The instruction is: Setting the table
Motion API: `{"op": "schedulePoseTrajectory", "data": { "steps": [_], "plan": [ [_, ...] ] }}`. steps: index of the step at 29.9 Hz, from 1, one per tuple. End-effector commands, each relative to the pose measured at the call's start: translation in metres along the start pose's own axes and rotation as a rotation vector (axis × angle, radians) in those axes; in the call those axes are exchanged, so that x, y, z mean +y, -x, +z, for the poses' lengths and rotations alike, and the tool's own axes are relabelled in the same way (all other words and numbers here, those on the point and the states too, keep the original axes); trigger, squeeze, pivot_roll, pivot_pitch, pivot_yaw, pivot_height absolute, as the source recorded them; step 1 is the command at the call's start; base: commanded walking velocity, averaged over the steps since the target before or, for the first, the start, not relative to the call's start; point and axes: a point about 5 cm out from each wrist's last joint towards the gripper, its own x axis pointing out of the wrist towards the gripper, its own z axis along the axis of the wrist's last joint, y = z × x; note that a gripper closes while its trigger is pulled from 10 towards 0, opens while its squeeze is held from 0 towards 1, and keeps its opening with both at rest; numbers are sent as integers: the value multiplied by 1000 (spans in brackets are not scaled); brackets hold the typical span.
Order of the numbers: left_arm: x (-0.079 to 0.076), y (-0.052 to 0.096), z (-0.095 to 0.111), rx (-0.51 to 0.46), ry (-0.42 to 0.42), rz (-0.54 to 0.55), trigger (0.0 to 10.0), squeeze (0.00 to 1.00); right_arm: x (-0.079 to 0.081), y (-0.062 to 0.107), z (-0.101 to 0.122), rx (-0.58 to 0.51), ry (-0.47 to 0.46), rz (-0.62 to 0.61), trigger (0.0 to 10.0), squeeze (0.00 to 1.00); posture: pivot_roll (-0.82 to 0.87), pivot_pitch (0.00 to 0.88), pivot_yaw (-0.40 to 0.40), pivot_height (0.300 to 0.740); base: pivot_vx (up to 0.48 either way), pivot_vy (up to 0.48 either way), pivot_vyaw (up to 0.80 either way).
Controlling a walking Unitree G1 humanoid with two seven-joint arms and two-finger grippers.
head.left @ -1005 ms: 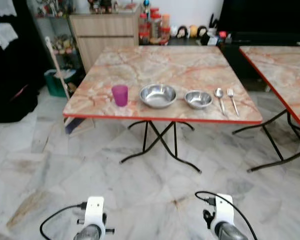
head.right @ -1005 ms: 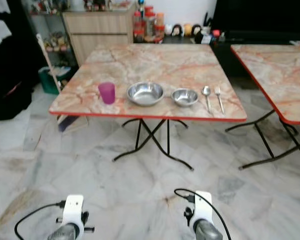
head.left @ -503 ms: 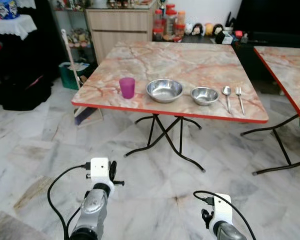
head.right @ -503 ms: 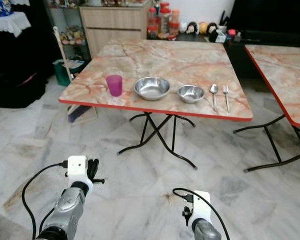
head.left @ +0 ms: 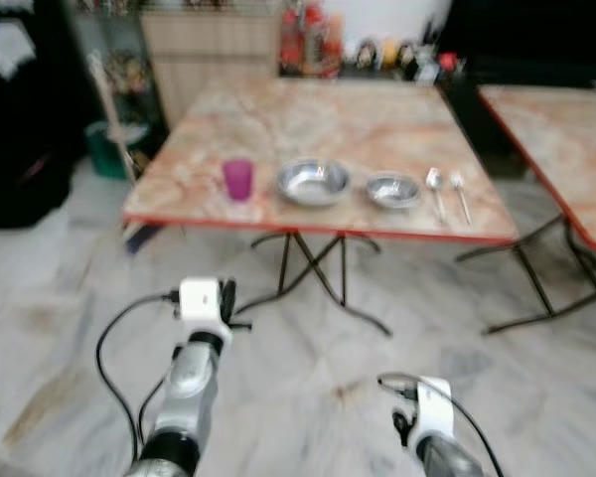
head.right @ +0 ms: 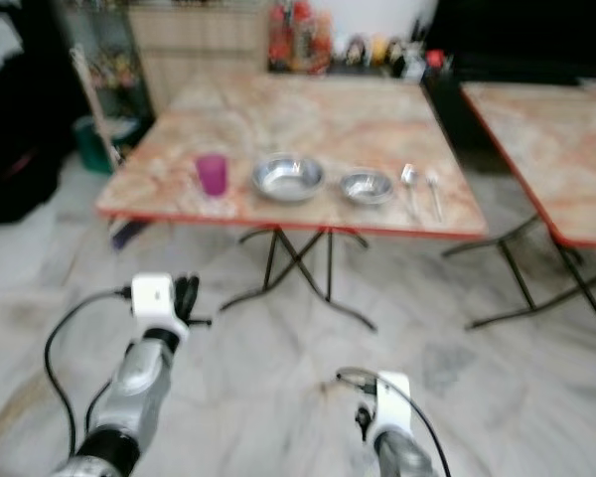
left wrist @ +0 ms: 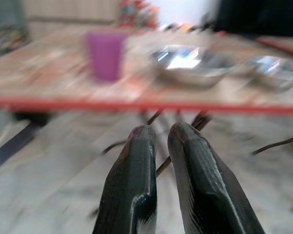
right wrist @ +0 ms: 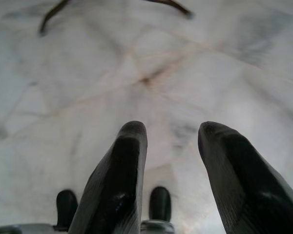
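Bare marble floor (head.left: 308, 348) lies between the robot and the table (head.left: 358, 119), whose red near edge carries a row: purple cup (head.left: 238, 180), big bowl (head.left: 314, 184), small bowl (head.left: 393, 191), spoon (head.left: 435, 189), fork (head.left: 460, 195). A second table (head.left: 561, 129) stands right. Left gripper (left wrist: 158, 134), raised toward the cup, is nearly closed and empty; right gripper (right wrist: 168, 131), spread apart, points at floor.
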Motion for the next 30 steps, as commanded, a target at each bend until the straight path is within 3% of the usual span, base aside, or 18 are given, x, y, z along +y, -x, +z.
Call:
{"op": "schedulePoseTrajectory", "data": {
  "steps": [1,17,30],
  "plan": [
    [-4,-6,10,-28,14,-11,10000,0,-2,0,3,-11,-6,-10,10000,0,52,0,-39,740,315,0,0],
    [-2,-12,27,-67,15,-2,10000,0,-1,0,0,-3,0,-5,10000,0,53,0,-35,740,322,0,0],
    [-1,-9,29,-67,20,3,10000,0,-1,0,1,-4,7,-3,10000,0,57,0,-39,740,331,0,0]
  ]
}}
